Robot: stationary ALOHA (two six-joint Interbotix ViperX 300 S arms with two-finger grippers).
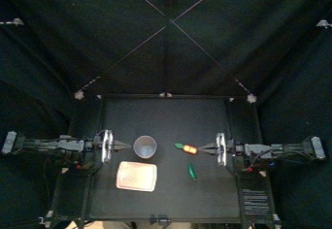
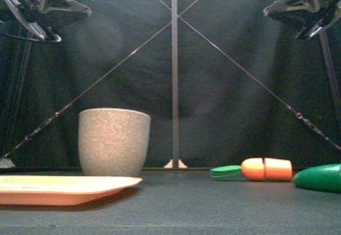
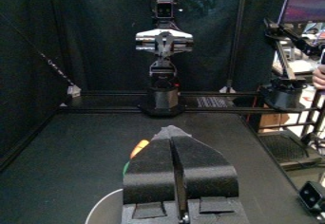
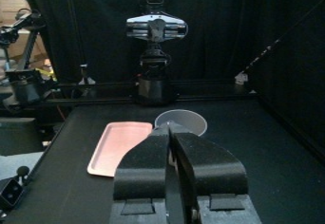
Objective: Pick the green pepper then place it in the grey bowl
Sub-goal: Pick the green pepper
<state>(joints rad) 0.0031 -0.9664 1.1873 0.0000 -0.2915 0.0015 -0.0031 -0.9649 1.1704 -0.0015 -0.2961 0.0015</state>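
Top view: both arms sit at the bench's (image 1: 169, 116) sides, left hand (image 1: 104, 146) and right hand (image 1: 220, 147) closed empty (jaws pressed together). The small green pepper (image 1: 192, 170) lies right of the pink tray (image 1: 136, 178).

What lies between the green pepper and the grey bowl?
Nothing visible. The green pepper has a clear line to the grey bowl; the carrot lies behind that path, the pink tray before it.

A: What encloses the scene?
B: Black curtains (image 1: 78, 39) at the back and both sides, hanging in soft folds.
A: And below?
B: A small black desk (image 1: 215, 192), matte and dimly lit.
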